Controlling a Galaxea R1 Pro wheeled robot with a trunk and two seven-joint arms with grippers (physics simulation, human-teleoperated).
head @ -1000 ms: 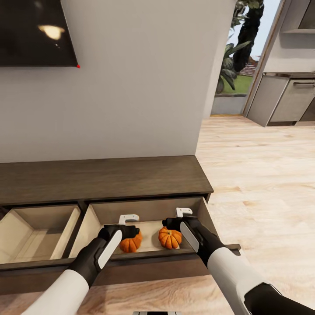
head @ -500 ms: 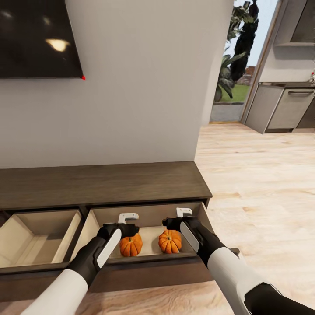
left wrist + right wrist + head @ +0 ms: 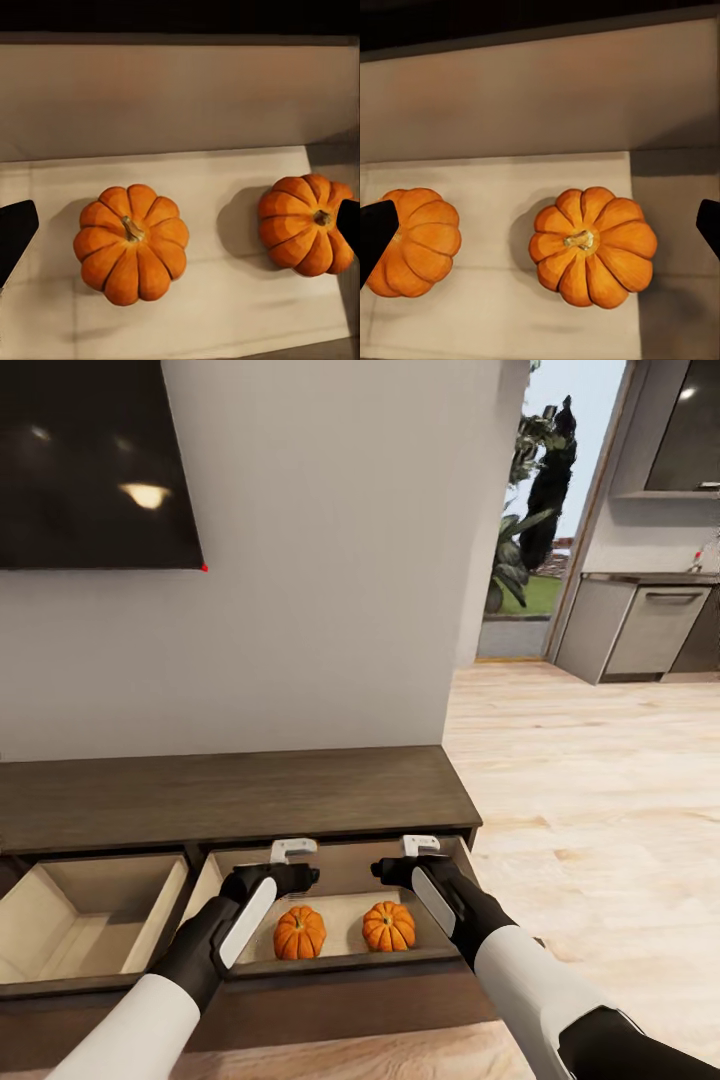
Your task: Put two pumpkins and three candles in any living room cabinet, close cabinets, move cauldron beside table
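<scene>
Both pumpkins sit on the pale floor of the cabinet's right-hand drawer (image 3: 340, 950), side by side and apart: the left pumpkin (image 3: 300, 932) under your left hand (image 3: 292, 850), the right pumpkin (image 3: 389, 926) under your right hand (image 3: 420, 846). In the wrist views each pumpkin (image 3: 131, 244) (image 3: 591, 246) lies free between dark fingertips (image 3: 15, 232) (image 3: 376, 232) spread wide at the frame edges, so both hands are spread and pinch nothing. They hang above the fruit, not touching it.

The cabinet (image 3: 230, 795) runs low along the grey wall, and both of its drawers stand pulled out toward you; the left drawer (image 3: 90, 915) looks bare as far as it can be seen.

By my reading, the pumpkin step is done and you're past the release, with both hands rising. The next move calls for continuing to lift both hands straight up and clear of the drawer walls without nudging either pumpkin, then going for the candles; leave the drawers open if you plan to use them again, and shut them afterwards.

Some things you can't judge from here: the left drawer's near-left corner is cut off by the frame, the drawer fronts are partly covered by your forearms, and the dark fingers in the head view are too small to confirm the gap.
</scene>
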